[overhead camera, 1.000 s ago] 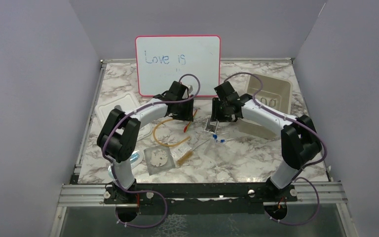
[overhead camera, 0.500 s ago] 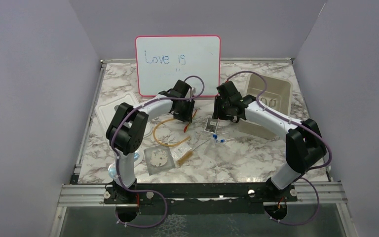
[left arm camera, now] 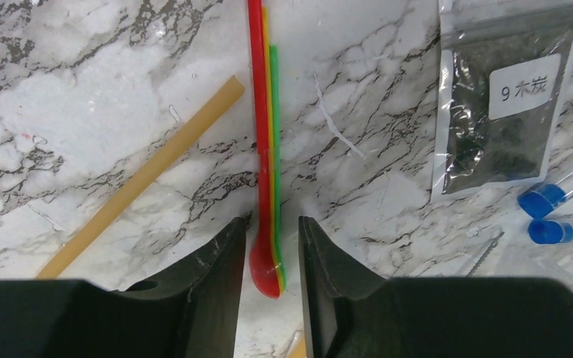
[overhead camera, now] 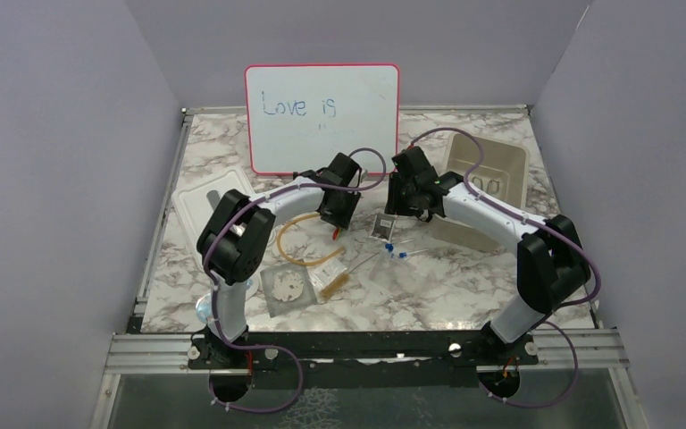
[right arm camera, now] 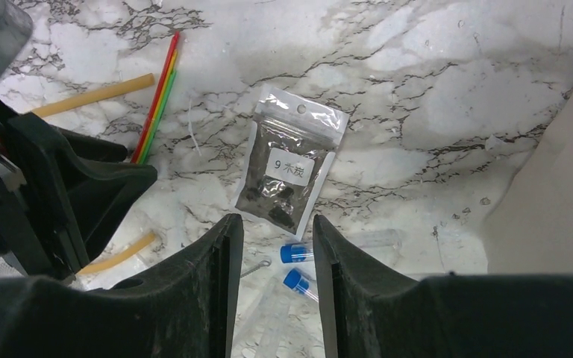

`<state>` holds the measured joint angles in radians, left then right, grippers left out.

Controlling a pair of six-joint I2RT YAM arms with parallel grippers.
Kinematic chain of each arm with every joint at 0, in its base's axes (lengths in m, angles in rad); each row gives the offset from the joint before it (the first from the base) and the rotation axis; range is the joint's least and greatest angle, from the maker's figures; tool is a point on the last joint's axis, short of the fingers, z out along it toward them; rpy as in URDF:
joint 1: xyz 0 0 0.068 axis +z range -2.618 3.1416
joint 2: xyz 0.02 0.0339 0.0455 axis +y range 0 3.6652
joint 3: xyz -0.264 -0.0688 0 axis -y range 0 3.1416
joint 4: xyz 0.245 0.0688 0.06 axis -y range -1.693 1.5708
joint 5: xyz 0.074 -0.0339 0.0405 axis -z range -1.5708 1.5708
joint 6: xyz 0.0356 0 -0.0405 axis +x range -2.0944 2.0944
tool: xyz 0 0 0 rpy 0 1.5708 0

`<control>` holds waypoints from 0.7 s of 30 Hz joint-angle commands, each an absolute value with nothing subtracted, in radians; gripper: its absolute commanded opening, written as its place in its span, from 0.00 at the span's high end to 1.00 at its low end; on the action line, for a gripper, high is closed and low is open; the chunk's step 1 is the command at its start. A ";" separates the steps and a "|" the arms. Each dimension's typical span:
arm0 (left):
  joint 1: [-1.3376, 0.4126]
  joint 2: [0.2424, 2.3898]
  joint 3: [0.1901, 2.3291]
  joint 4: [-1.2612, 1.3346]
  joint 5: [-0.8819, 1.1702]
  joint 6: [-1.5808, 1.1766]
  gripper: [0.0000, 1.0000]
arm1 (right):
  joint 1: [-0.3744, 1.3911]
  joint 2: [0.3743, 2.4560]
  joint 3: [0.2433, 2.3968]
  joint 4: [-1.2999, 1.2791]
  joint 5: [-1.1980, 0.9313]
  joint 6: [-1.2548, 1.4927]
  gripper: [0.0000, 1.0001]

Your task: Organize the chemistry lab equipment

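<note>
Left claw: sits lower and closer to the right claw than a second ago. Jaws are narrower than then, apart, not yet clamped.
Coloured scoops: lie flat between the left claw's jaws, spoon end in the gap, handles running straight ahead of the tips. Slim gaps show on either side; contact cannot be confirmed.
Amber tubing: lies ahead of and outboard of the left-hand jaw, clear of the gap.
Right claw: hovers in much the same place as half a second ago. Jaws are apart, nothing between them.
Charcoal packet: lies flat just ahead of the right claw's tips, unmoved.
Blue-capped tubes: lie below the gap, just behind the right claw's tips.
Bin: stands off to the right claw's right side.
Step in hand: judged as closing on the scoops for a pick.
Meaning for task: nothing lifted yet; first grasp probably close, with a carry to the bin to follow.
Caution: thin stack on the hard marble table; may split or skid if squeezed off-centre.
</note>
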<state>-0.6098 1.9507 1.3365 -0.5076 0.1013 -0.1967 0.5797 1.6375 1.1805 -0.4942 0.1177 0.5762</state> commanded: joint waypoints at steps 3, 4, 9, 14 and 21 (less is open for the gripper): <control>-0.648 1.999 1.316 -0.623 0.008 -0.184 0.72 | 0.579 1.614 1.170 -0.470 0.198 0.597 0.57; -0.649 2.003 1.317 -0.623 -0.013 -0.182 0.75 | 0.578 1.609 1.167 -0.467 0.202 0.600 0.58; -0.650 2.026 1.330 -0.624 -0.051 -0.186 0.89 | 0.579 1.573 1.144 -0.441 0.208 0.608 0.58; -0.650 2.000 1.346 -0.624 -0.027 -0.185 0.97 | 0.578 1.532 1.110 -0.388 0.177 0.604 0.58; -0.649 1.921 1.369 -0.624 0.071 -0.188 1.00 | 0.578 1.490 1.062 -0.301 0.061 0.603 0.58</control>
<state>-0.6437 1.9591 1.3617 -0.5579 -0.0010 -0.1856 0.5797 1.5345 1.0935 -0.3882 0.1356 0.5941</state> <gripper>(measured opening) 0.030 0.426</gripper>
